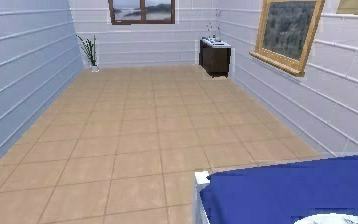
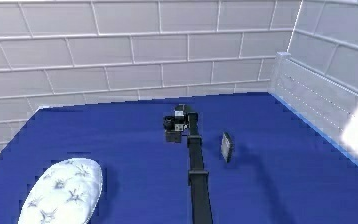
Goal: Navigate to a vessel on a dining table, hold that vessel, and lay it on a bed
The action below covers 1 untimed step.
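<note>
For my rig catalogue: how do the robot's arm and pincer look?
The arm is a long, dark, square bar. The pincer at its far end is a small dark block with thin fingers.

No legible text, labels, numbers or signs in either view. Framed window point(image 1: 287, 32), upper right of the forward view, was too blurred to make out any lettering.
</note>
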{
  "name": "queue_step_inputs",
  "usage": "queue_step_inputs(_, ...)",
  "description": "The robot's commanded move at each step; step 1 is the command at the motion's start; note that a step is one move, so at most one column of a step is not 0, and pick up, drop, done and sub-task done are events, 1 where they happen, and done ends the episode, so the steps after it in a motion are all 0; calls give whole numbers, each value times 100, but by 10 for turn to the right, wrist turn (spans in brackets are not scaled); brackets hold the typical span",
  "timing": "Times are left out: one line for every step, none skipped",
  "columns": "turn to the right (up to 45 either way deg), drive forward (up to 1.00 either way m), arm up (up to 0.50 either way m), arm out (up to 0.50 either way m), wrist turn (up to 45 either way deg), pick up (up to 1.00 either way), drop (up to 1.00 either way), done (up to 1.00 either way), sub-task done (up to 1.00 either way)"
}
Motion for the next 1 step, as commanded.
queue_step_inputs(0,0,-32,0,0,0,0,0,0)
